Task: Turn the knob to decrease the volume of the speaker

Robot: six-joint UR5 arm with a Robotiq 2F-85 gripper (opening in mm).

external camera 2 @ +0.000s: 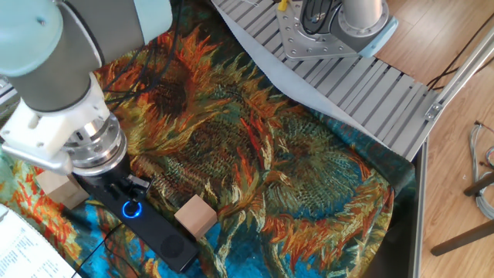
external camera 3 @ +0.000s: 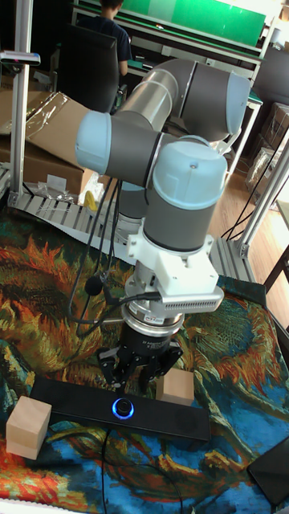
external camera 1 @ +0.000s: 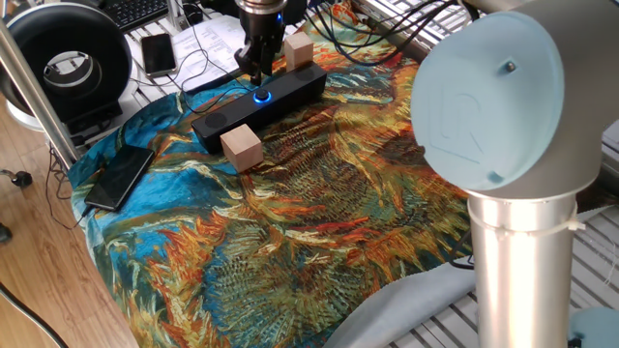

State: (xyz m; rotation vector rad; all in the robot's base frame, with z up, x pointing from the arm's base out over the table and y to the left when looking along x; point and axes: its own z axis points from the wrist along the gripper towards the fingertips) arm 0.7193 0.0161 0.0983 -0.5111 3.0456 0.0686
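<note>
- Knob (external camera 3: 122,408): blue-lit dial near the middle of the speaker (external camera 3: 120,409), which lies lengthwise on the sunflower cloth (external camera 1: 319,193).
- Gripper (external camera 3: 135,375): poised directly above the knob, apart from it (jaws partly spread, pinching nothing); a straight descent would straddle it.

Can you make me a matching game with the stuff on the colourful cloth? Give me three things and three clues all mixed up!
Things:
1. knob
2. speaker
3. phone

Clues:
A. lies flat near the cloth's edge, by the wooden floor
B. glows with a blue ring
C. long black bar between two wooden cubes

Pairs: 1-B, 2-C, 3-A
</note>
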